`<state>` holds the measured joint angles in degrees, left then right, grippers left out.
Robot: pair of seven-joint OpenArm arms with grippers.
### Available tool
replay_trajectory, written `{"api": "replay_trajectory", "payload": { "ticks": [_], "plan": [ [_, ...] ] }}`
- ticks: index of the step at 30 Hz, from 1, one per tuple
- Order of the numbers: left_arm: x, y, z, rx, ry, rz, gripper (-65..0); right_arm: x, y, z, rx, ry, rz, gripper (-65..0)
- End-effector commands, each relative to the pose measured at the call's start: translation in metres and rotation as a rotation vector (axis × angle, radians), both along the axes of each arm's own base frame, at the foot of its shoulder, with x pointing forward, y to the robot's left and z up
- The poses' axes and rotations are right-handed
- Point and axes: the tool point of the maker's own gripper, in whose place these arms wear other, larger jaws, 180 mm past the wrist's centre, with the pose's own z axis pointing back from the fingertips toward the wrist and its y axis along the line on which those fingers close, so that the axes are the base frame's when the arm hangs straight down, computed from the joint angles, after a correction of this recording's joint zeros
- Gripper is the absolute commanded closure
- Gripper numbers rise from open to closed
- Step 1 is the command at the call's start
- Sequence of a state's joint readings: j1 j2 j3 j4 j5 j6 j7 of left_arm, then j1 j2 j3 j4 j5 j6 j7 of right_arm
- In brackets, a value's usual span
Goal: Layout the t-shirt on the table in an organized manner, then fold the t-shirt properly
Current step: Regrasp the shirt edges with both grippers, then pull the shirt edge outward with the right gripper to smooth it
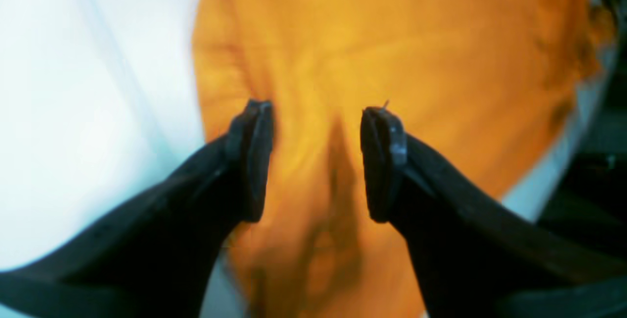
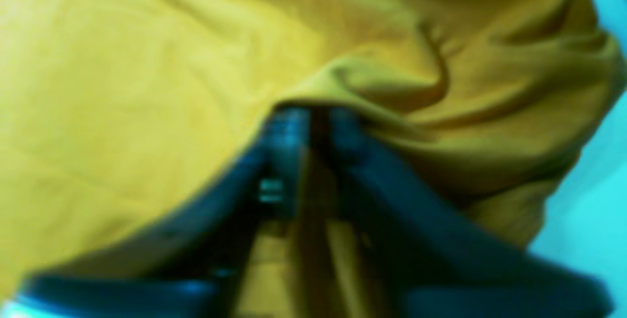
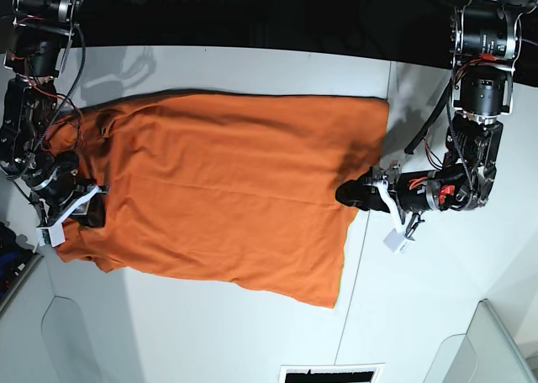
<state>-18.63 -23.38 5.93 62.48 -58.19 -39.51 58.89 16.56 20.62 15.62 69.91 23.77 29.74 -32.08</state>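
T-shirt, plain orange soft-fabric short-sleeve garment (image 3: pixel 227 190), lies spread across the large flat white matte table (image 3: pixel 210 333), collar end toward the base view's left, hem toward its right, still creased and skewed. Left gripper (image 1: pixel 316 161): the 2 black jaws stand apart with nothing between them, hovering over a fabric ridge near the hem edge, so released. Right gripper (image 2: pixel 313 117): blurred wrist view shows the jaws nearly together with a fold of orange cloth bunched over the tips and some fabric visible in the gap; can't tell whether it's pinching or letting go. In the base view it sits at the sleeve/collar end, cloth puckered around it. Judgement: layout phase, not yet folding. Risks: if the right jaws retract while cloth is snagged, the shoulder gets dragged and the wrinkles return; if the left closes on that ridge it may catch both layers or only 1, skewing the hem; the lower hem corner sits near the thin dark seam line (image 3: pixel 360 257), and a tug could twist it.
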Motion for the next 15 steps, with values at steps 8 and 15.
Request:
{"api": "replay_trajectory", "payload": {
  "ticks": [8,15],
  "plan": [
    [-0.014,-0.022,0.051,-0.02,-0.176,-0.114,-31.8,-0.041,-0.035,0.043,-0.076,-0.061,-0.022,-30.6],
    [-0.045,-0.026,0.027,-0.026,-0.109,-0.123,-31.8,-0.082,-0.082,0.039,-0.113,-0.044,-0.123,-30.6]
  ]
}}
